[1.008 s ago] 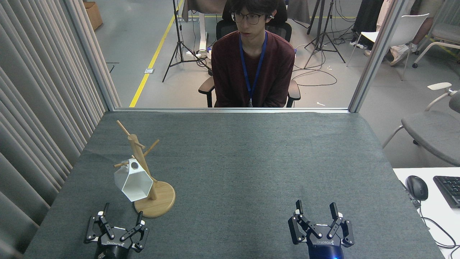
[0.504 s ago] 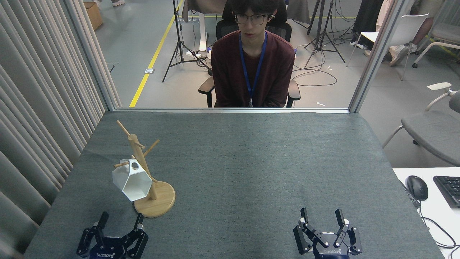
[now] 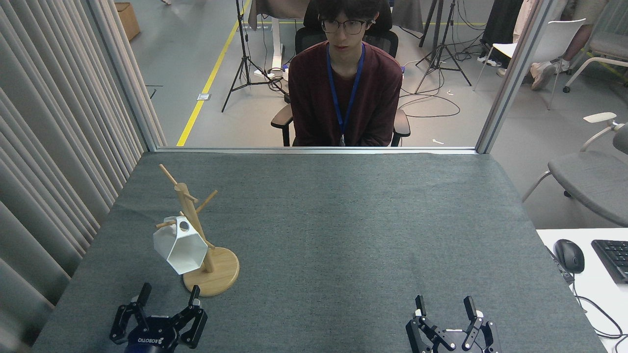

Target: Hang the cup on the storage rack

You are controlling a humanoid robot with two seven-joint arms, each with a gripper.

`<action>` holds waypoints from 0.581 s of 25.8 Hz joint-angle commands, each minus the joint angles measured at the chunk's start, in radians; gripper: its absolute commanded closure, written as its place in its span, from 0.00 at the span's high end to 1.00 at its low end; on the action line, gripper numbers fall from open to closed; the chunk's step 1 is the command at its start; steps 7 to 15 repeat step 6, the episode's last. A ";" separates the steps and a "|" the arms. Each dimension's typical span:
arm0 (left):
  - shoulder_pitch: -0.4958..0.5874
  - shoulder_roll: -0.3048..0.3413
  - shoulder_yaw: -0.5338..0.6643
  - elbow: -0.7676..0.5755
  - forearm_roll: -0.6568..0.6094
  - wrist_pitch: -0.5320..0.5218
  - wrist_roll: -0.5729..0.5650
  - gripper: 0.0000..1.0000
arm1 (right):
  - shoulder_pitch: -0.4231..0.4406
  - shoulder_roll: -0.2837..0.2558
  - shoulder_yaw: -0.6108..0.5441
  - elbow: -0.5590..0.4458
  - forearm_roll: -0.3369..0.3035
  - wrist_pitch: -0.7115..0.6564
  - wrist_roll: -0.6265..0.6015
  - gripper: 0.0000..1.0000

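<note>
The white faceted cup (image 3: 180, 247) hangs tilted on the wooden storage rack (image 3: 196, 230), with its pierced rim tab at a low peg beside the post. The rack stands on its round disc base on the left part of the grey table. My left gripper (image 3: 169, 292) is open, just in front of the rack's base and apart from the cup. At the front right my right gripper (image 3: 444, 305) is also open, with nothing between its fingers.
A person sits in a chair behind the table's far edge (image 3: 314, 151). Curtains (image 3: 54, 147) run along the left side. A white desk with a mouse (image 3: 569, 255) and keyboard (image 3: 613, 260) stands to the right.
The right gripper has drawn back slightly toward the table's near edge, lower in view. The cup has swung slightly on the rack.
</note>
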 commanded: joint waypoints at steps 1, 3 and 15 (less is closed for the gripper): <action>-0.002 -0.008 -0.002 0.000 -0.006 0.002 0.000 1.00 | 0.001 0.000 -0.002 0.000 0.011 0.001 0.001 0.99; -0.002 -0.011 -0.002 0.000 -0.007 0.002 0.000 1.00 | 0.001 0.002 -0.002 0.000 0.011 0.000 0.000 0.99; 0.000 -0.014 -0.002 -0.002 -0.006 0.002 0.001 1.00 | 0.001 0.000 -0.002 0.002 0.011 0.000 -0.002 0.99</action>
